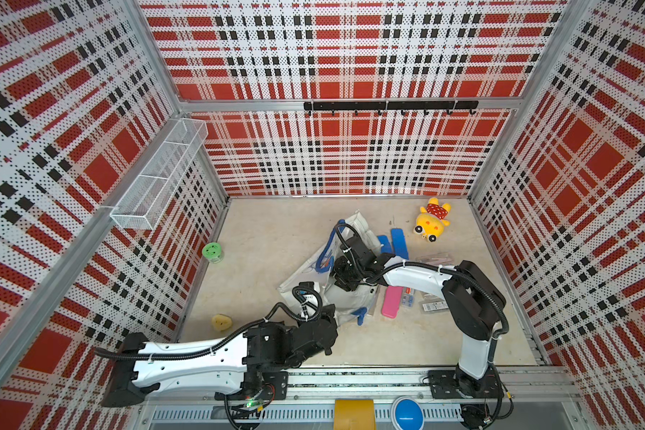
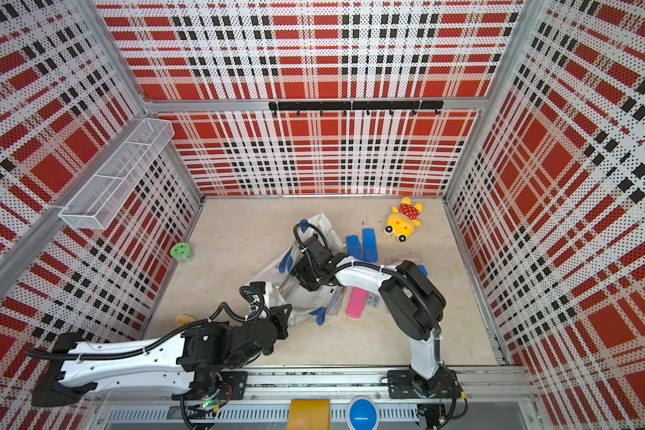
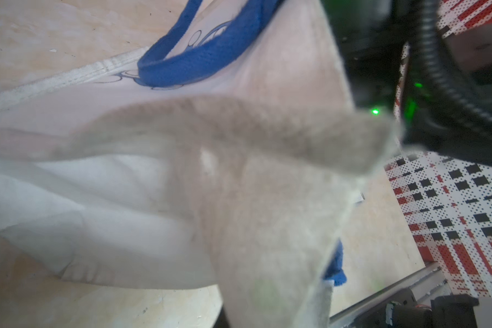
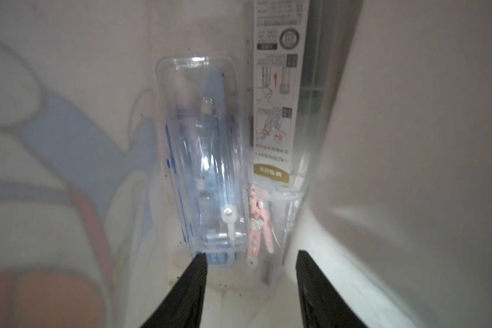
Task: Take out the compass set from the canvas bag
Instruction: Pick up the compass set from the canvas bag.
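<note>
**The right tool reaches into the canvas bag for the compass set**

In both top views the soft, off-white canvas bag (image 1: 349, 298) (image 2: 306, 298) lies crumpled mid-bench, the left tool (image 1: 326, 311) (image 2: 282, 309) sits at its near edge, and the right arm dips into its mouth. In the left wrist view fuzzy cloth (image 3: 239, 198) bunches right at the camera; the tool is hidden but pinched shut on it, and if the cloth slips out, the mouth could flop closed. In the right wrist view the right tool (image 4: 249, 255) is partly open and empty inside the bag. The compass set (image 4: 202, 159), a long, smooth, see-through case with blue parts, lies just ahead, right beside a labelled box (image 4: 279, 99). The slick plastic could slide away, or the tool could grab the wrong box.
</note>
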Controlling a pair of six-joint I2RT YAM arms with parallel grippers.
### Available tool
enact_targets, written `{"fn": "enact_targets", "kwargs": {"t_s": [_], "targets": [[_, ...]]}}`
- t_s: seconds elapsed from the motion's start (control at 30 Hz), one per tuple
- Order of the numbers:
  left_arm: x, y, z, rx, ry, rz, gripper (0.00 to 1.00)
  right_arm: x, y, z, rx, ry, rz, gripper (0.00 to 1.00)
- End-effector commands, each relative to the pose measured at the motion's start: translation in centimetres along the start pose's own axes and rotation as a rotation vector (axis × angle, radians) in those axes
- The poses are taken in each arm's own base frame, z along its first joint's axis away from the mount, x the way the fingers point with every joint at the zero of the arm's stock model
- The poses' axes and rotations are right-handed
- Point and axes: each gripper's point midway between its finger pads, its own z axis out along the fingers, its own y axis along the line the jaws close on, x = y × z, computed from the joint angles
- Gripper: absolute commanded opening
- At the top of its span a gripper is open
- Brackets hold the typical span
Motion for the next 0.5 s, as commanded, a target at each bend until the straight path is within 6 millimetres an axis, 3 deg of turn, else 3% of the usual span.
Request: {"fn": "enact_targets", "kwargs": {"t_s": [0.0, 0.23, 0.47], "targets": [[-0.2, -1.2, -0.7, 0.051, -0.032, 0.014, 0.0, -1.5, 0.8, 1.5, -0.03, -0.026, 0.02, 0.58], [1.0, -1.5, -1.6, 0.083, -0.031, 0.03, 0.0, -2.9, -2.3, 3.3, 0.013, -0.052, 0.083, 0.68], [1.8, -1.0, -2.4, 0.101, -0.018, 0.011, 0.0, -5.0, -1.3, 4.0, -0.065, -0.085, 0.058, 0.67]]}}
